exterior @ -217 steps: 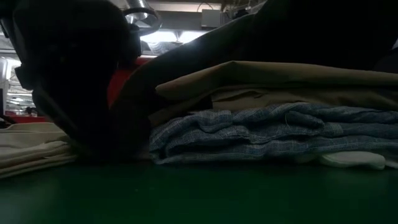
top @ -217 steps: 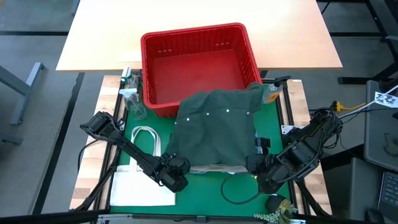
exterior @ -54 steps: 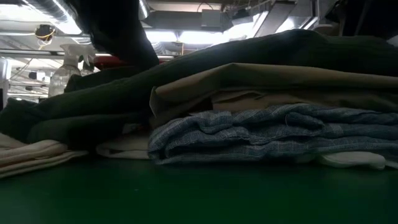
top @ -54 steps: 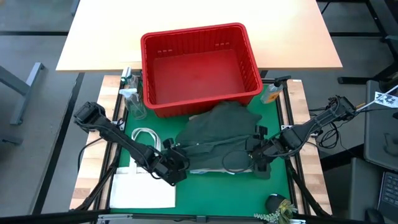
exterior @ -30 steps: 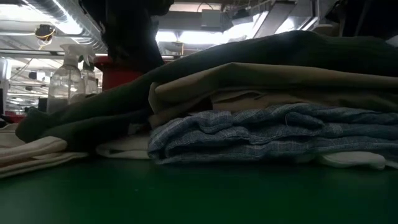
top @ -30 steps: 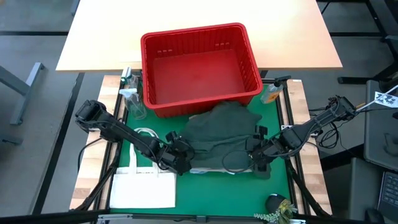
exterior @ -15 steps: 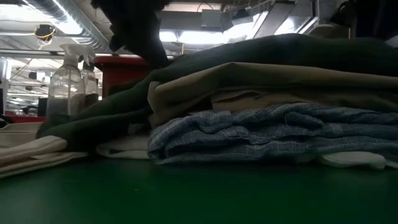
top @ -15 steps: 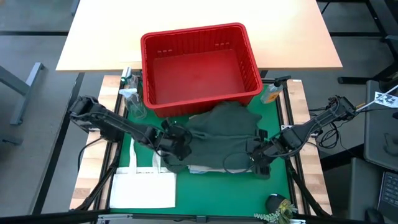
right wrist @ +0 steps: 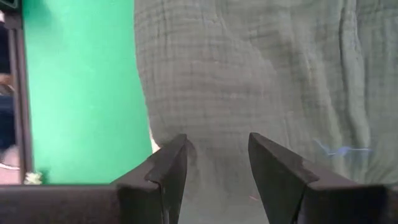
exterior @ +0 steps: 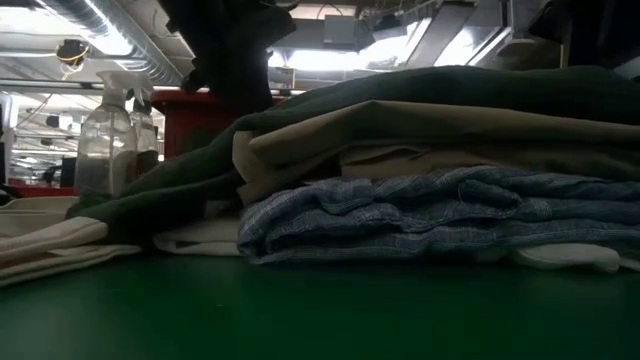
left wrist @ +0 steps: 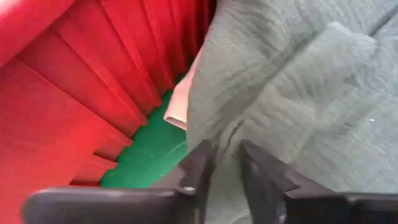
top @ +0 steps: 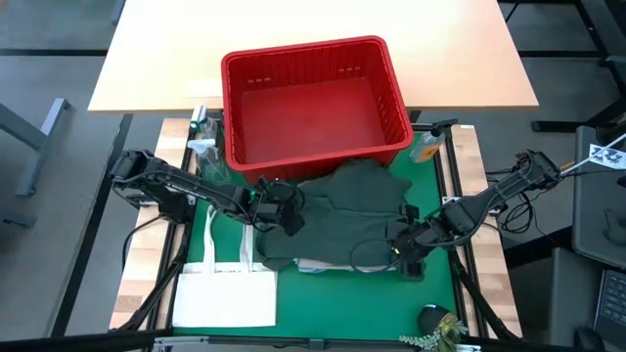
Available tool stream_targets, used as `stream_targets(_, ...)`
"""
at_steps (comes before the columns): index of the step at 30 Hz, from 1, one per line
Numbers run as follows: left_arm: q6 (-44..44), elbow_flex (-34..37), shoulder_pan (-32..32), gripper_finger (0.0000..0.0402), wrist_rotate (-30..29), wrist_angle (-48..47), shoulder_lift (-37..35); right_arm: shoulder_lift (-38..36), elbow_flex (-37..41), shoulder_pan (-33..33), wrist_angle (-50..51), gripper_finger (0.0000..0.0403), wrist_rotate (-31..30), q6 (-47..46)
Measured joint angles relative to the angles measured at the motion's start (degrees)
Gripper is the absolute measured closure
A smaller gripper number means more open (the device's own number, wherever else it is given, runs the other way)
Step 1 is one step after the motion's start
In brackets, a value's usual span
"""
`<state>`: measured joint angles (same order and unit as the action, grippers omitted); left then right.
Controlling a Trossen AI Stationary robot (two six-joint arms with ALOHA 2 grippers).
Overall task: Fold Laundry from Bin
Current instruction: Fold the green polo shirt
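Left gripper (top: 285, 217) is at the dark green garment's (top: 342, 210) left part, which still drapes down past the folded pile beside the bin (top: 313, 103); its fingers stand slightly apart astride the crinkled cloth, whether gripping it cannot be told. Right gripper (top: 404, 256) hovers released at the garment's right edge.

The left tool (left wrist: 219, 171) hangs over the dark green garment (left wrist: 298, 93), its two dark fingers (left wrist: 196, 168) a narrow gap apart with green cloth showing between them. Just beside the garment stands the slotted red wall of the bin (left wrist: 81, 87). A strip of green table (left wrist: 146, 162) and a beige cloth edge (left wrist: 180, 102) show between them.
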<state>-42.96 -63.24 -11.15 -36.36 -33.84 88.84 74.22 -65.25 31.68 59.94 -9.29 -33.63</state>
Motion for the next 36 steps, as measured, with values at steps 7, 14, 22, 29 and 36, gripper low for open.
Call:
stream_targets(7, 0.0, 0.0, 0.4, 0.0251, 1.5, 0.3, -0.4, 0.0, 0.0, 7.2, -0.5, 0.0233, 0.1, -8.2)
stream_targets(14, 0.0, 0.0, 0.3, 0.0234, 11.2, 0.2, -3.7, 1.4, 1.3, 17.2, -2.0, 0.0233, -3.5, -20.2)
stream_targets(22, 0.0, 0.0, -1.2, 0.0234, 18.2, 0.5, -5.4, 7.7, 2.8, 24.0, -4.9, 0.0233, -3.5, -26.1)
stream_targets(29, -0.4, 0.0, -2.4, 0.0233, 17.6, 0.6, -5.2, 13.3, 2.8, 24.9, -4.2, 0.0233, -1.2, -26.2)
stream_targets(36, -0.4, 0.0, -2.4, 0.0233, 17.6, 0.5, -5.2, 19.3, 2.8, 24.9, -1.3, 0.0233, -0.9, -29.0)
